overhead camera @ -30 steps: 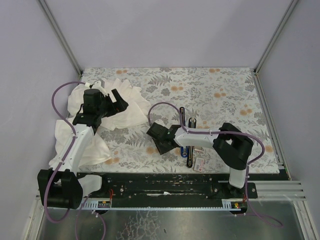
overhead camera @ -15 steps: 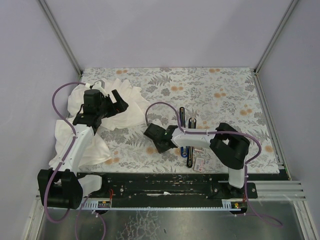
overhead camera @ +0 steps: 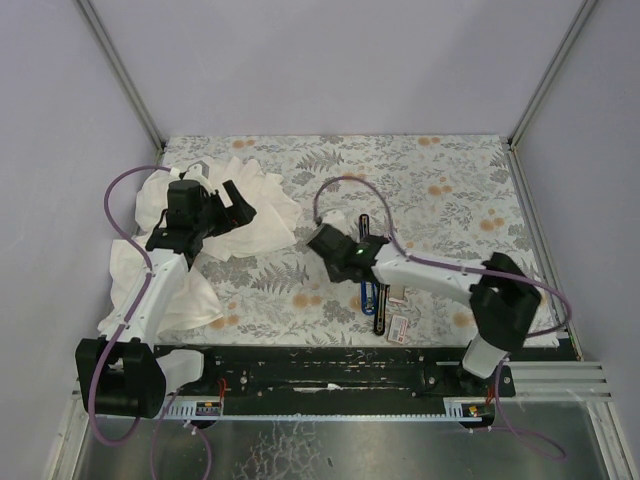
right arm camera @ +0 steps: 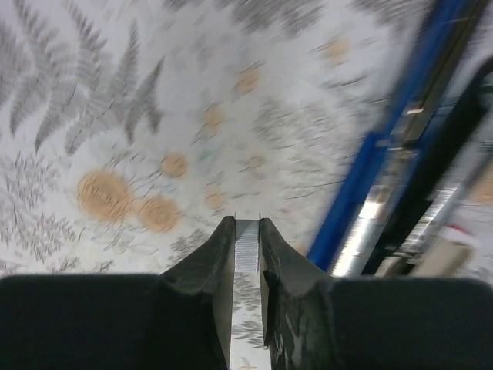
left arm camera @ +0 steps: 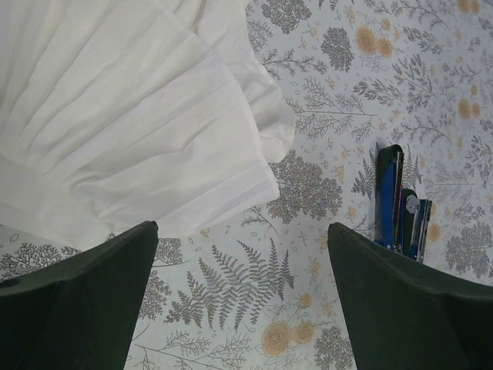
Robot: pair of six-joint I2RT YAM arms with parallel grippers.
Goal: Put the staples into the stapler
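— What's the table cover like?
— White, printed with grey ferns and leaves and small orange blossoms. The pleated cloth is plain white.
— And the stapler?
— Blue and black, with bright metal inside. The strip of staples is silvery grey. The small box is white with a red label, and the cables are purple.

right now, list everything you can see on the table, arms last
stapler: 1, blue and black, opened out, right of centre
staple box: 1, white with red label, near edge by the stapler
staple strip: 1, silvery, between the right pincer fingers
cloth: 1, white, crumpled at left
table cover: 1, pale floral, under everything
left pincer: 1, black, open by the cloth's edge
right pincer: 1, black, shut on the staple strip, beside the stapler
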